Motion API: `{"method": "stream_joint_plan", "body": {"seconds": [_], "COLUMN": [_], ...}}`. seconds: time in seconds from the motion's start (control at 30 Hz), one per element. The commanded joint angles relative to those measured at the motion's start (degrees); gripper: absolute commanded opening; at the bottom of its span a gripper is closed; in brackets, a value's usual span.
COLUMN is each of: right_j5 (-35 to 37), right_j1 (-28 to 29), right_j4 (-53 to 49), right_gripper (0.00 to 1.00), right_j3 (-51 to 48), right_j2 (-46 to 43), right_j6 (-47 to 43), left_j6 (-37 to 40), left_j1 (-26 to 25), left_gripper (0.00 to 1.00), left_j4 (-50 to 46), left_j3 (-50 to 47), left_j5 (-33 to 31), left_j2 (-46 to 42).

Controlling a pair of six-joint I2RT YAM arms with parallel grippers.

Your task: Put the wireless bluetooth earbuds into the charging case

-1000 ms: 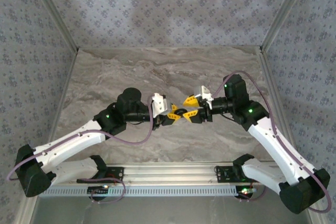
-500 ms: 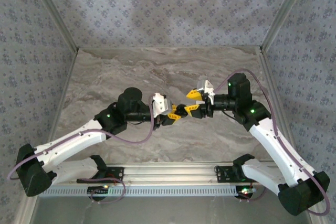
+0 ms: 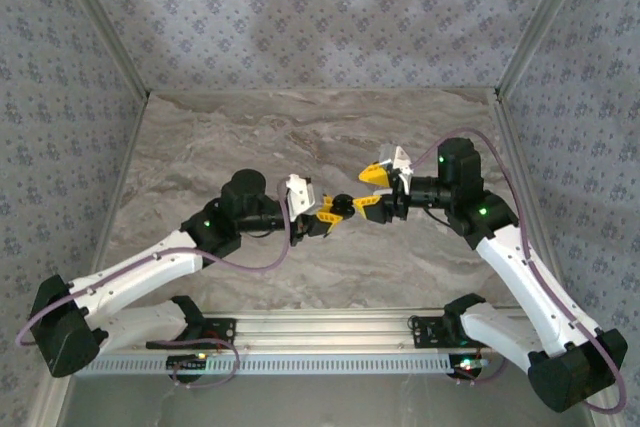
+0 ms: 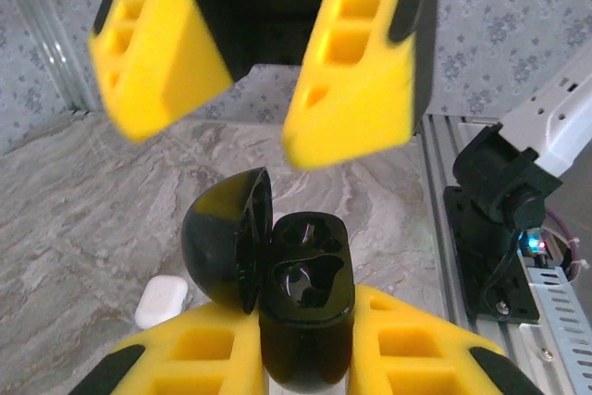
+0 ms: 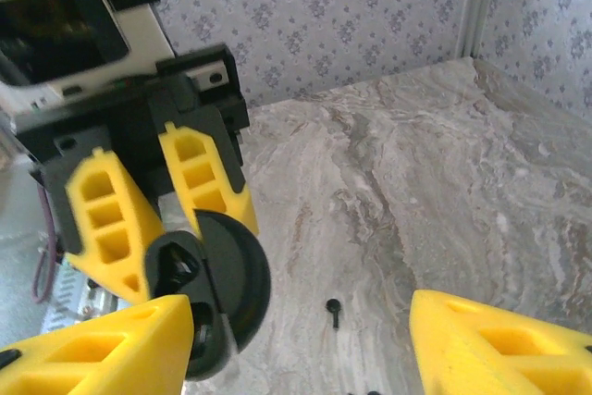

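Observation:
The black charging case (image 4: 305, 307) stands upright between the yellow fingers (image 4: 190, 358) of my left gripper (image 4: 305, 353), which is shut on it. Its round lid (image 4: 222, 247) hangs open to the back, and two glossy sockets show in the top. From above, the case (image 3: 341, 205) is held over the middle of the table. My right gripper (image 3: 370, 188) hovers just right of it, open and empty. In the right wrist view the right gripper (image 5: 301, 344) stands wide apart, the case (image 5: 199, 293) is at lower left, and one tiny black earbud (image 5: 332, 310) lies on the marble below.
A small white object (image 4: 162, 302) lies on the marble table (image 3: 300, 137) right of the case. The aluminium rail (image 3: 320, 327) and the arm bases run along the near edge. Patterned walls close in the back and sides.
My right gripper has opened wider and drawn back up and to the right, away from the case. The left gripper still holds the case, shifted slightly.

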Motion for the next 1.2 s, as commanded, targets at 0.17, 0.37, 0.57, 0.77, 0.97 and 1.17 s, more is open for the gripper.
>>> {"method": "stream_joint_plan", "body": {"seconds": [0.17, 0.37, 0.57, 0.77, 0.97, 1.17], "right_j5": [6.45, 21.78, 31.68, 39.52, 43.44, 42.57], "right_j1": [-0.53, 0.08, 3.04, 8.0, 12.35, 15.21], "right_j4": [-2.38, -10.55, -16.88, -25.87, -29.96, -31.15], "right_gripper": [0.68, 0.62, 0.59, 0.57, 0.54, 0.52], "right_j3": [3.95, 6.96, 7.07, 8.91, 9.69, 10.97], "right_j2": [0.45, 4.83, 6.42, 11.51, 18.19, 25.06], "right_j6": [13.32, 31.9, 45.26, 56.35, 65.43, 73.26], "left_j6": [-7.64, -11.32, -15.76, -18.34, -17.9, -18.23], "left_j1": [4.79, 8.67, 12.53, 15.54, 17.69, 18.62], "left_gripper": [0.2, 0.2, 0.2, 0.2, 0.19, 0.19], "left_j4": [9.22, 11.9, 18.06, 21.81, 20.71, 19.16], "left_j3": [-4.85, -9.86, -16.38, -20.4, -22.01, -22.4], "left_j5": [-1.21, -5.74, -11.6, -13.78, -15.58, -16.99], "left_j2": [-2.64, -3.96, -3.45, -2.99, -2.64, -2.53]}}
